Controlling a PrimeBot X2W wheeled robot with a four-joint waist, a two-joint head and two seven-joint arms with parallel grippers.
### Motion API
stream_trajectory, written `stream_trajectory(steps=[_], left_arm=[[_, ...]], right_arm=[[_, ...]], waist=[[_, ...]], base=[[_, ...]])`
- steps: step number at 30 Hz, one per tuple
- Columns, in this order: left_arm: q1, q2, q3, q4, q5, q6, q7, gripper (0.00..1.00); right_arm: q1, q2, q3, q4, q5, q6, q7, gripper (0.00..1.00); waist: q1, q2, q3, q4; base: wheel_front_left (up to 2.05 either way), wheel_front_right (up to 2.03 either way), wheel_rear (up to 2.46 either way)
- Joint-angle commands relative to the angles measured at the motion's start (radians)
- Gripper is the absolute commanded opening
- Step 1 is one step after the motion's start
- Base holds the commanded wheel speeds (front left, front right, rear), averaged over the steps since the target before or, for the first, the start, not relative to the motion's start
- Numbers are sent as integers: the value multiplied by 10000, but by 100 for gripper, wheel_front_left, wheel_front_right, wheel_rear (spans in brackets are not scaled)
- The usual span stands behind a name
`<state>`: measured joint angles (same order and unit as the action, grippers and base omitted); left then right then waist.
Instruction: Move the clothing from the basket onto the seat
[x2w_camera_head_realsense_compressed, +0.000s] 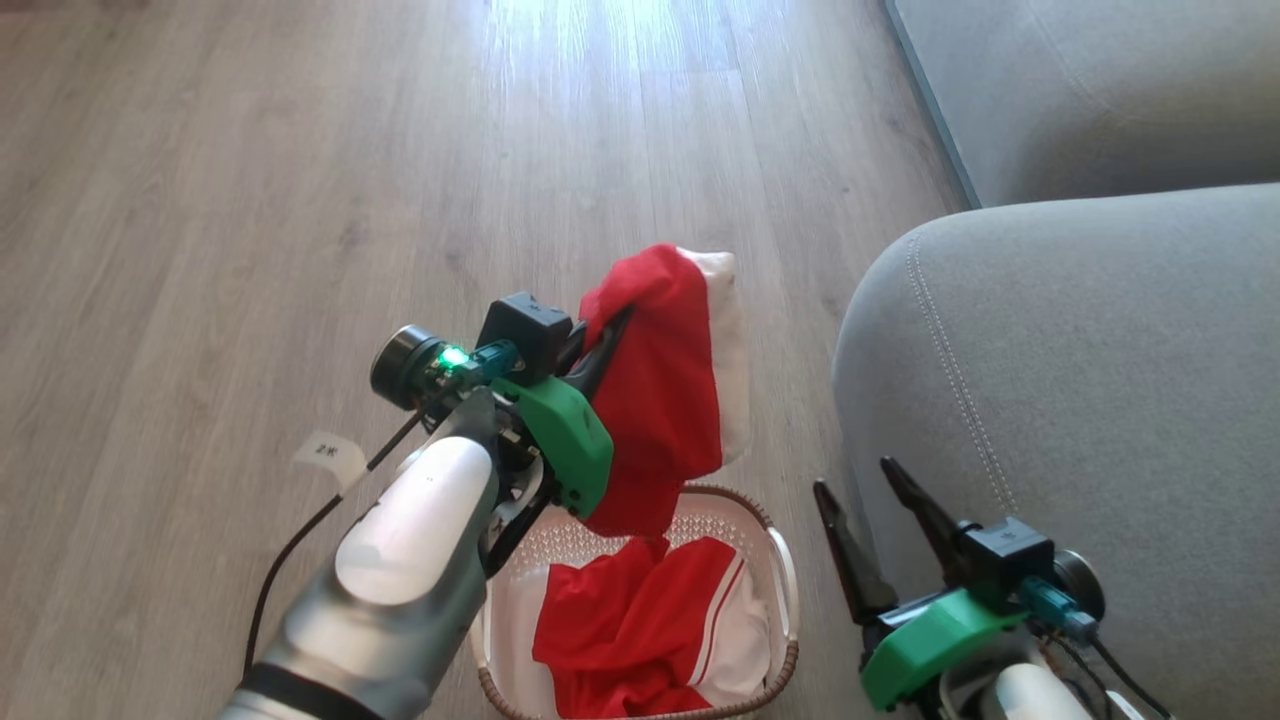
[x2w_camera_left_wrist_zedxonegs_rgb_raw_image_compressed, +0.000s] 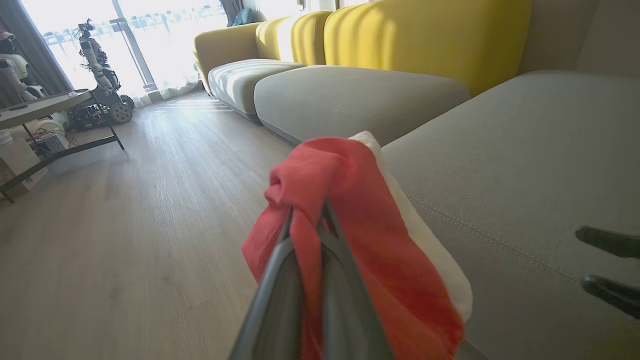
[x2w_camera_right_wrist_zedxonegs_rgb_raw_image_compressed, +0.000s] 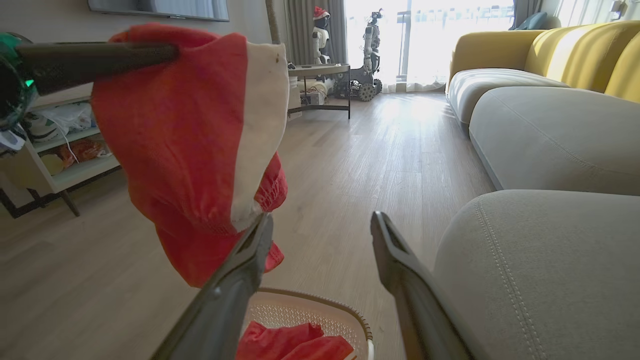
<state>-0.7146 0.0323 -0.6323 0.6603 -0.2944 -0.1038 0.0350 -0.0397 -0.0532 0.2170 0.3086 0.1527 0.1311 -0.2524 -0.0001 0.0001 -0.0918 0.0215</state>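
Quick look at where we're at. The left fingers (x2w_camera_head_realsense_compressed: 600, 355) are pinching one red-and-white garment (x2w_camera_head_realsense_compressed: 660, 400) and holding it up in the air over the far side of the basket (x2w_camera_head_realsense_compressed: 785, 600). From the head view we can't see the tips, since they're buried in the fabric. The left wrist view sorts that out: the left fingers (x2w_camera_left_wrist_zedxonegs_rgb_raw_image_compressed: 270, 280) come together at the tips with the garment (x2w_camera_left_wrist_zedxonegs_rgb_raw_image_compressed: 370, 240) folded over them, white panel on the right, and the seat (x2w_camera_left_wrist_zedxonegs_rgb_raw_image_compressed: 525, 165) just behind.

The second garment (x2w_camera_head_realsense_compressed: 630, 620) lies crumpled in the basket, red with a white striped panel. The basket sits on the wood floor (x2w_camera_head_realsense_compressed: 250, 200), just left of the seat (x2w_camera_head_realsense_compressed: 1100, 380), near its rounded edge with the double stitching.

The right fingers (x2w_camera_head_realsense_compressed: 845, 555) are spread wide apart, low at the near right, between basket and seat. Their tips also poke in at the right edge of the left wrist view (x2w_camera_left_wrist_zedxonegs_rgb_raw_image_compressed: 607, 241), again apart.

The right wrist view gives us the side-on look the head view doesn't. There the garment (x2w_camera_right_wrist_zedxonegs_rgb_raw_image_compressed: 175, 150) dangles clear above the basket (x2w_camera_right_wrist_zedxonegs_rgb_raw_image_compressed: 320, 300), with the left fingers (x2w_camera_right_wrist_zedxonegs_rgb_raw_image_compressed: 100, 57) coming in from the left at the top. A bit of the second garment (x2w_camera_right_wrist_zedxonegs_rgb_raw_image_compressed: 295, 345) peeks over the rim. The seat (x2w_camera_right_wrist_zedxonegs_rgb_raw_image_compressed: 540, 265) is at the near right, and yellow sofa backs (x2w_camera_right_wrist_zedxonegs_rgb_raw_image_compressed: 575, 50) sit further off.
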Motion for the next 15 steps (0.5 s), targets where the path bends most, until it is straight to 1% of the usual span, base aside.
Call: stream_trajectory(steps=[1, 9, 15], left_arm=[[-297, 180, 241, -535, -62, 98, 52, 0], [-156, 180, -126, -1486, -271, 222, 274, 0], [-23, 180, -497, -2110, -493, 305, 362, 0]], right_arm=[[-576, 30, 373, -221, 111, -4, -93, 100], [-1608, 30, 1349, 604, 616, -4, -94, 100], [-2478, 30, 1891, 1632, 1417, -4, -94, 100]], waist=[[1, -1, -55, 57], [1, -1, -194, 282], [1, -1, -224, 536]], base=[[0, 0, 0], [0, 0, 0], [0, 0, 0]])
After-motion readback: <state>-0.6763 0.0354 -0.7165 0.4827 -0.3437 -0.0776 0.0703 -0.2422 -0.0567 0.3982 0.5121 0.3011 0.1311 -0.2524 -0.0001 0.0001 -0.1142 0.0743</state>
